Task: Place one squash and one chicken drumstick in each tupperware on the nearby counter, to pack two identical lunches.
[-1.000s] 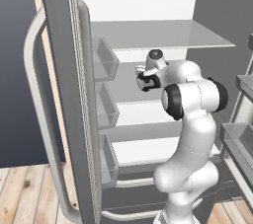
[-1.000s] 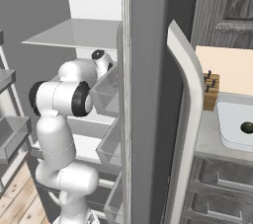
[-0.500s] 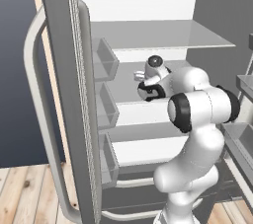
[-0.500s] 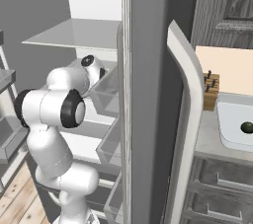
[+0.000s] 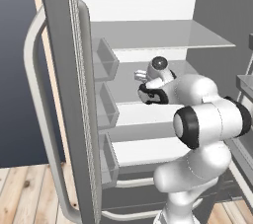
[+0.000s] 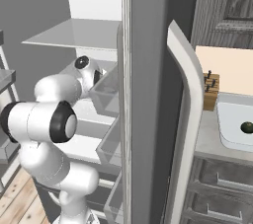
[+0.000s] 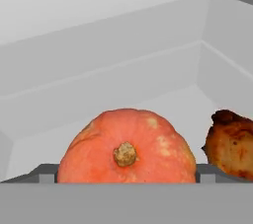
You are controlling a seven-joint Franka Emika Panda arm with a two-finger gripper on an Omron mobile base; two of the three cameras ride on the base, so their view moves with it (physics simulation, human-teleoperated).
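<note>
Since a second ago the arm (image 5: pixel 207 119) has swung lower and back toward the front of the open fridge (image 5: pixel 148 45), its elbow dropping and the hand lowering toward the middle shelf (image 5: pixel 148 114). Ahead of the gripper (image 5: pixel 150 93), almost against it, sits the orange-red squash (image 7: pixel 126 146); the drumstick (image 7: pixel 232 144) lies just beside the squash on its right, seen from the hand.

Both rest in a low tray on the shelf, in front of the back wall (image 7: pixel 108 70).

Whether the jaws are parted or closed I cannot tell: the squash hides the tips from the hand camera, and from the base cameras the hand is too small to read.

Judging from this, the step is taking hold of the squash. To do it well, the fingers should straddle its widest part, level with the shelf, and stay clear of the drumstick so it is not nudged.

The squash is flattish and round with no real long axis; its stem nub (image 7: pixel 125 154) points back at the gripper. The drumstick is cut by the frame edge, so its long axis is unclear.
</note>
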